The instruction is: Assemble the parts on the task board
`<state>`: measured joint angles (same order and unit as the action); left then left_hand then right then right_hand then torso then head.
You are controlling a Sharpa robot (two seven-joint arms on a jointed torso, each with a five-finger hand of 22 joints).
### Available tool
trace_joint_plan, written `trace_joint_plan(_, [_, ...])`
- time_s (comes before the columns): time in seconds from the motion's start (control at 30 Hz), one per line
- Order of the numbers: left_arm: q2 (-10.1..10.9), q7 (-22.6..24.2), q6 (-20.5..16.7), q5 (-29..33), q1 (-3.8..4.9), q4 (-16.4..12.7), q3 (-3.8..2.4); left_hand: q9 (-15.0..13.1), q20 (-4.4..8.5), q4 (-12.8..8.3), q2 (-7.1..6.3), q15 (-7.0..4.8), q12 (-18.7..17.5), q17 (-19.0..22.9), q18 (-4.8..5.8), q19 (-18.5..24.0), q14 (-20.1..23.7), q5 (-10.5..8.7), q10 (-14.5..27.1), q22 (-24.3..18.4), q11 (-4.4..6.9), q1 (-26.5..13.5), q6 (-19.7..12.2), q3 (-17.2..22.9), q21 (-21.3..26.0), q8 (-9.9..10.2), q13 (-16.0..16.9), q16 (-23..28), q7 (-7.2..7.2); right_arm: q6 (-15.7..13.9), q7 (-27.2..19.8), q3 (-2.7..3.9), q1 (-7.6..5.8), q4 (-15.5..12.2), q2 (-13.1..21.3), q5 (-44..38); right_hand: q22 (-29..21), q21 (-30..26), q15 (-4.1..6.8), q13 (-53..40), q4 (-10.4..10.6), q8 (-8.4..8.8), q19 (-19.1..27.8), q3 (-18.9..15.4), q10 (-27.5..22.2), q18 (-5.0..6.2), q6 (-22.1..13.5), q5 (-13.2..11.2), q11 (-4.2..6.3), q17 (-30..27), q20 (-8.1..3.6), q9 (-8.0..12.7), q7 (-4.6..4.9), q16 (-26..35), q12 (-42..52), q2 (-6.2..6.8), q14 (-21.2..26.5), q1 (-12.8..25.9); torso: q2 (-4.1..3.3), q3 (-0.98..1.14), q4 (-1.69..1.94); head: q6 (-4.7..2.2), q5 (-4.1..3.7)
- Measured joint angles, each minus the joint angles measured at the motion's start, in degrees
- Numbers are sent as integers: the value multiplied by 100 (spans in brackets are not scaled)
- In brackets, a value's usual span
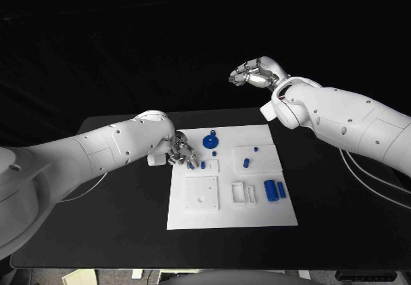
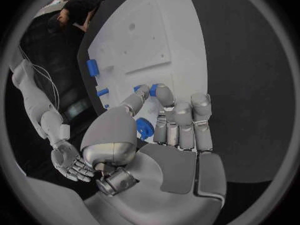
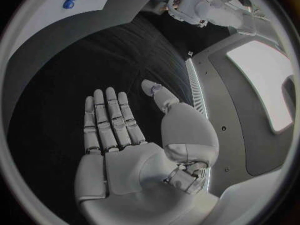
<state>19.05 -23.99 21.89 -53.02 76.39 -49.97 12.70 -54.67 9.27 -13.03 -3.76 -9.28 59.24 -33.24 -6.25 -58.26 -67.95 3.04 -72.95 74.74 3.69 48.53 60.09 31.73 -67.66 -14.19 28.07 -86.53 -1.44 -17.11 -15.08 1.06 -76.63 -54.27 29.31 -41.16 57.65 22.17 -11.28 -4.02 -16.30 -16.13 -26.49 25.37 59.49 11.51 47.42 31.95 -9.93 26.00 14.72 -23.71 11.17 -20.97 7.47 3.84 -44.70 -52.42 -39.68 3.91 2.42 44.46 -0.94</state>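
Where left hand (image 1: 179,154) hovers: parts (image 1: 196,165).

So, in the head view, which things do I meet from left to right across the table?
Silver left hand → round blue wheel-shaped part → small blue peg → pair of blue cylinders lying flat, all on the white task board.

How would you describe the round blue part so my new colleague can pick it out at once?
Find the white task board on the black table. Near its far edge, just past the left hand, lies the round blue part. It is a flat disc; the other blue pieces are small pegs and two larger cylinders.
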Motion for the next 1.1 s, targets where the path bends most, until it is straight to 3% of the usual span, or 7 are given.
trace_joint_plan(0.27, [4, -16, 4, 9, 0, -6, 0, 9, 0, 42, -65, -14, 0, 0, -7, 0, -15, 0, 0, -12, 0, -62, 0, -45, 0, -13, 0, 0, 0, 0, 0, 0, 2, 1, -1, 0, -1, 0, 0, 0, 0, 0, 0, 0, 0, 0, 0, 0, 0, -6, 0, 0, 0, 0, 0, 0, 0, 0, 2, -1, 1, 1, -3])
trace_joint_plan(0.57, [7, -21, 19, 19, -1, -21, 0, 27, 0, 97, -280, -18, 0, 5, -5, 0, -20, 1, 1, -23, 0, -200, 0, -182, 0, -31, 0, 0, 0, 0, 0, 0, 3, 3, -3, 0, -1, 0, 0, 0, 0, 0, 0, 0, 0, 0, 1, 0, 0, -12, 0, 5, -1, 0, 0, 0, 0, 0, 2, -2, 1, 1, 1])
trace_joint_plan(1.1, [36, -25, 16, 40, -3, -38, -5, 54, -5, 99, -380, -41, 0, 5, 4, 34, 0, 1, 3, -36, 3, -301, -16, -371, 0, -40, 0, 0, 15, 0, 1, 0, 6, 5, -1, 0, -2, 0, 0, 0, 0, 0, 0, 0, 0, 59, 1, 0, 0, -17, 0, 4, -1, -21, -22, 0, 0, 0, 3, 1, -2, 2, 4])
